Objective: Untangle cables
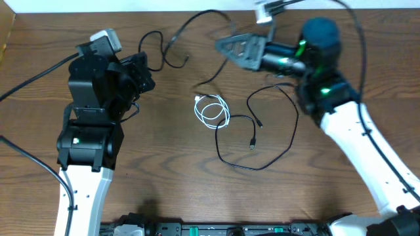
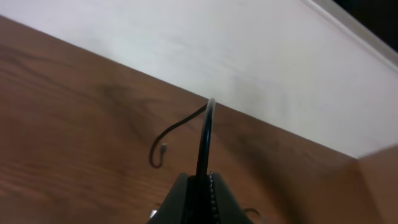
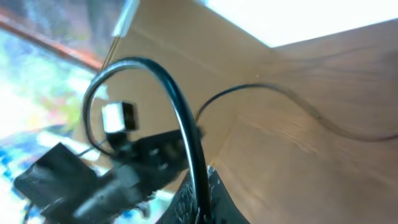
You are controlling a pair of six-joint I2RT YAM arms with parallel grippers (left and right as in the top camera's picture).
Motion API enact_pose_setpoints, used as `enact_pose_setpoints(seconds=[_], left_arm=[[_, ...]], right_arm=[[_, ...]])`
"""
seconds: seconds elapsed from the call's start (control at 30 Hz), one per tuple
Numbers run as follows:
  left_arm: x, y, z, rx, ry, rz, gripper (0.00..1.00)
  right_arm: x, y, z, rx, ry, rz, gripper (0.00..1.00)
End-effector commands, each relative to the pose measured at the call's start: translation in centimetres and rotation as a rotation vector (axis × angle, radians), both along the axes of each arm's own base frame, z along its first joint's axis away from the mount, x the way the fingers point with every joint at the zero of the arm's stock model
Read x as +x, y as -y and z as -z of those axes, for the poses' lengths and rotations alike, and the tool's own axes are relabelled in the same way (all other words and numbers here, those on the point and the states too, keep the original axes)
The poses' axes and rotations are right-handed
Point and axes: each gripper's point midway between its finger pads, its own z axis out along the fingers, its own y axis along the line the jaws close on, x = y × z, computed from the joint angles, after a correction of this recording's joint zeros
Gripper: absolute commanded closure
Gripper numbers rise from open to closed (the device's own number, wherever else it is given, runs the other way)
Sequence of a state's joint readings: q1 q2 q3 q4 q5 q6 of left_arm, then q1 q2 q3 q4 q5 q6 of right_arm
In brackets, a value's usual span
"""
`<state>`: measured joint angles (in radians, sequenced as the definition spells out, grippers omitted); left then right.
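Note:
My left gripper (image 1: pixel 146 77) is shut on a thin black cable (image 1: pixel 157 40) at the back left. In the left wrist view that cable (image 2: pixel 205 134) rises from the jaws (image 2: pixel 202 182) and curls down to a small plug end (image 2: pixel 163 148) on the table. My right gripper (image 1: pixel 223 46) is shut on a black cable (image 1: pixel 200 16) and holds it above the table. In the right wrist view it (image 3: pixel 180 106) arcs up out of the jaws (image 3: pixel 200 194). A white cable (image 1: pixel 211 111) lies coiled mid-table. Another black cable (image 1: pixel 289 134) lies in a wide loop beside it, with plug ends (image 1: pixel 252 144).
The table is dark wood (image 1: pixel 164 164) with a white wall edge along the back (image 2: pixel 249 56). Thick black cables fixed to the arms run off at the left (image 1: pixel 26 82) and the back right (image 1: pixel 357 26). The white camera on my right wrist is near the back.

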<state>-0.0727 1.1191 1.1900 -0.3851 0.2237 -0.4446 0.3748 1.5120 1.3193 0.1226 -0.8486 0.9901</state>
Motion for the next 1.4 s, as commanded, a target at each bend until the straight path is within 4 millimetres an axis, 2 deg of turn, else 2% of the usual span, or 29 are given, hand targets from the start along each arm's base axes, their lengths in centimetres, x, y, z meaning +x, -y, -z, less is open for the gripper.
enact_pose_setpoints(seconds=[0.0,0.13,0.23,0.33,0.47,0.6,0.8,0.87,0.97,1.03,1.17,1.37], left_arm=[[-0.4,2.1,-0.9,-0.116,-0.004,0.094,0.93],[-1.0,4.5,-0.5,-0.318,-0.1,0.17,0.93],[-1.1,7.1,1.2,-0.509,-0.26,0.256,0.93],[-0.9,8.8,2.3,-0.61,-0.358,0.337,0.92],[-0.2,10.5,2.5,-0.695,-0.405,0.45,0.92],[0.1,11.0,2.5,-0.732,-0.421,0.484,0.93],[-0.2,11.3,2.1,-0.744,-0.424,0.516,0.92],[-0.4,11.4,2.0,-0.746,-0.426,0.525,0.93],[-0.4,11.4,2.0,-0.748,-0.428,0.528,0.93],[-0.4,11.4,2.0,-0.748,-0.428,0.528,0.92],[-0.5,11.4,2.0,-0.749,-0.429,0.532,0.93],[-0.7,11.6,1.9,-0.754,-0.434,0.549,0.93]], right_arm=[[0.5,1.1,2.0,-0.14,0.141,0.007,0.99],[0.1,1.1,4.0,-0.257,0.237,-0.016,0.99],[-0.7,0.4,4.9,-0.315,0.325,-0.062,0.99],[-0.9,0.1,5.3,-0.345,0.392,-0.086,0.98],[-0.7,0.0,6.4,-0.373,0.41,-0.105,0.96],[-0.2,-0.2,8.3,-0.412,0.413,-0.126,0.89],[0.9,-0.5,10.6,-0.443,0.382,-0.129,0.86],[1.1,-0.6,10.8,-0.443,0.384,-0.129,0.81],[1.2,-0.7,10.6,-0.459,0.462,-0.138,0.57],[1.2,-0.7,10.6,-0.488,0.551,-0.155,0.49],[1.7,-0.5,10.9,-0.554,0.675,-0.156,0.43],[2.7,-0.4,10.4,-0.608,0.801,-0.126,0.41]])
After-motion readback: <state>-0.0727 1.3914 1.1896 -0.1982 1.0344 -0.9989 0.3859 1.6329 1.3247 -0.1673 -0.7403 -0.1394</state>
